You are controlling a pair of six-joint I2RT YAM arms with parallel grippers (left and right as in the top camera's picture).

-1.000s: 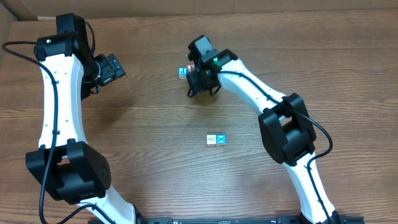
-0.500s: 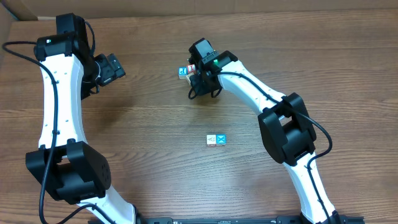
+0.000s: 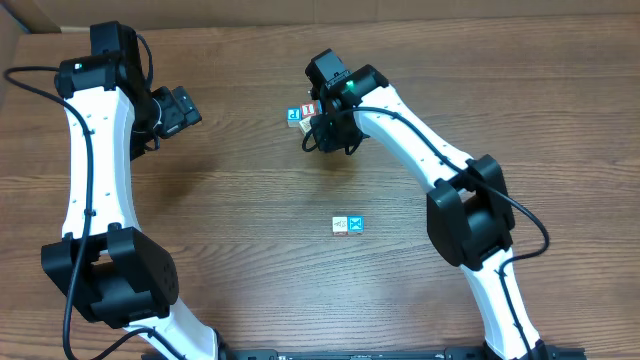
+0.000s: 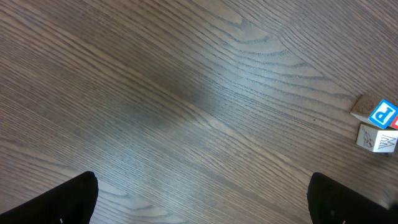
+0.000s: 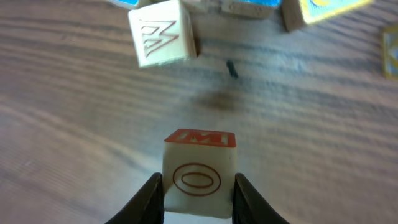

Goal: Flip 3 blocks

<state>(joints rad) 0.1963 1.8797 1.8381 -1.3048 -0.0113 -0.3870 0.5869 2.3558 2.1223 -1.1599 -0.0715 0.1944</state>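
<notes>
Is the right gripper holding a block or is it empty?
Holding one: the right gripper has its fingers pressed against both sides of a cream block marked with a red oval.

Arms, two: left arm (image 3: pixel 95 160), right arm (image 3: pixel 410 135). Wooden cubes counted: one red-marked cream cube (image 5: pixel 199 180) between the right jaws. Just ahead of those jaws are one zigzag-marked cream cube (image 5: pixel 163 34), one blue "P" cube (image 3: pixel 293 116) and one red-faced cube (image 3: pixel 308 107). Well apart from them sits a pair: one cream block (image 3: pixel 340 226), one blue X block (image 3: pixel 356 225). Others are cut off at frame edges, count unclear.
</notes>
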